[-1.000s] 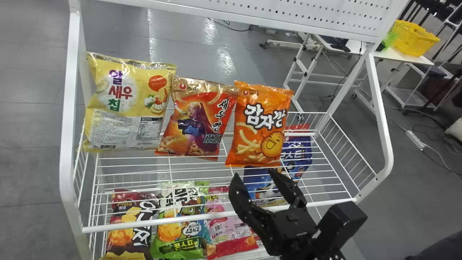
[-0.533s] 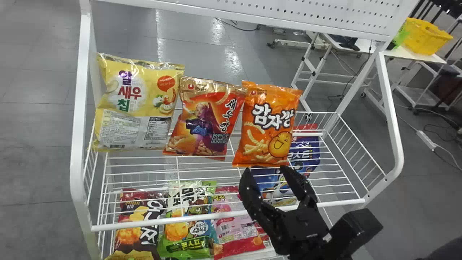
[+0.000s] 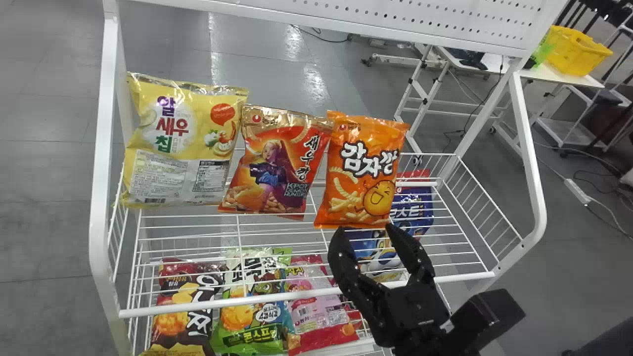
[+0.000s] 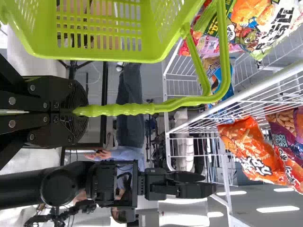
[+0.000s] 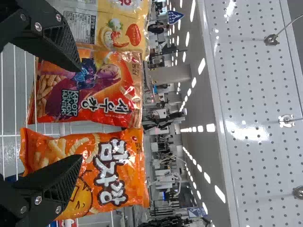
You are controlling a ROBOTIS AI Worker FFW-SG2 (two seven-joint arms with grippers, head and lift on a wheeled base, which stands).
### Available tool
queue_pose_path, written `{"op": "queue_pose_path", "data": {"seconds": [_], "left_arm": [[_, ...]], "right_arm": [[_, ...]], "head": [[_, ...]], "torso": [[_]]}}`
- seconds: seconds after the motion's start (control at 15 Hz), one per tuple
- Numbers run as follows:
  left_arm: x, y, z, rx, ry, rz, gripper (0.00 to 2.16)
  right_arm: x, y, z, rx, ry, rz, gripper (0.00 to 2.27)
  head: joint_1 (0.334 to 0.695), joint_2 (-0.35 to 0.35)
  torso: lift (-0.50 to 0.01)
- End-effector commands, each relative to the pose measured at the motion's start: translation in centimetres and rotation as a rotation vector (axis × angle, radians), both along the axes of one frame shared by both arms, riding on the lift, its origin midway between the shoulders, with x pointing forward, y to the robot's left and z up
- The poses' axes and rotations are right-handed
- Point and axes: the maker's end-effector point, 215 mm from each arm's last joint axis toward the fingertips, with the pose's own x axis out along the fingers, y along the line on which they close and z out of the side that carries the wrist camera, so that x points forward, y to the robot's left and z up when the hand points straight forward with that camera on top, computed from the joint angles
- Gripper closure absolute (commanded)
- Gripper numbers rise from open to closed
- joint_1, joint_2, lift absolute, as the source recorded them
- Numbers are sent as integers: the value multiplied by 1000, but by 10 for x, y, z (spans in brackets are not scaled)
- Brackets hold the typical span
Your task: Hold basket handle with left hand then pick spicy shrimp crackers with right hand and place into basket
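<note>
Shelf (image 3: 198,305) with three upright bags, spicy shrimp crackers (image 3: 277,170) the middle one, one right gripper (image 3: 365,231) before it, spread wide, empty, one left gripper (image 4: 75,111) closed around one green basket's (image 4: 104,54) handle (image 4: 123,109) near it.

head view looked down on the rack (image 3: 198,305), left wrist view looked past the close basket (image 4: 94,56), right wrist view faced shared snack bags (image 5: 111,165) from nearer
</note>
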Motion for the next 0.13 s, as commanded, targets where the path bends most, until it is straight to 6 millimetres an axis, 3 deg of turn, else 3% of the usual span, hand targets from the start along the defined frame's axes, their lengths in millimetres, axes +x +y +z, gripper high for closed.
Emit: {"op": "queue_pose_path", "data": {"seconds": [0.0,0.07], "left_arm": [[-1,-1,0,-5,3,4,1889],[0,0,1,-7,3,5,1889]], "right_arm": [[-1,1,0,2,1,-2,184],[-1,2,0,5,-1,-3,184]], "head": [[695,-334],[695,-334]], "torso": [[-37],[-37]]}}
